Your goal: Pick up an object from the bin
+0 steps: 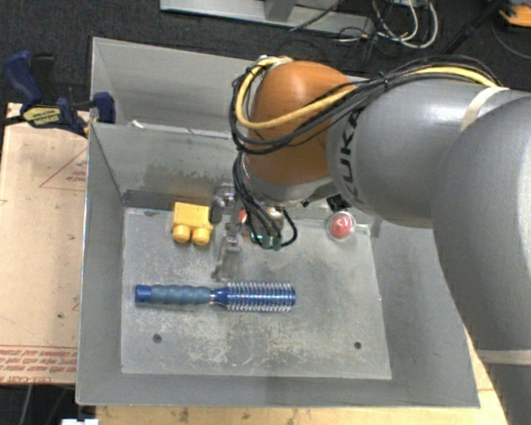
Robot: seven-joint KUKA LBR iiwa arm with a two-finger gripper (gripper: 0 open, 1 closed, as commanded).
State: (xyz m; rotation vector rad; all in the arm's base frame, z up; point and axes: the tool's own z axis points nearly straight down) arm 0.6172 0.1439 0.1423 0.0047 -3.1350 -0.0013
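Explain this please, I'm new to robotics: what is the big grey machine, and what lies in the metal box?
The camera looks down from above. The grey machine is a robot arm reaching in from the right; the orange cover and cables belong to it. Its end effector, the grasping part, hangs low in the grey bin, just above a blue hairbrush. A yellow toy piece lies toward the picture's left of it, a small red ball toward the right. Nothing appears held.

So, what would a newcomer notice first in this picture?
The big grey arm with its orange cover reaches in from the right. Its gripper hangs close behind a blue brush on the bin floor; a yellow block lies at back left, a red ball at back right.
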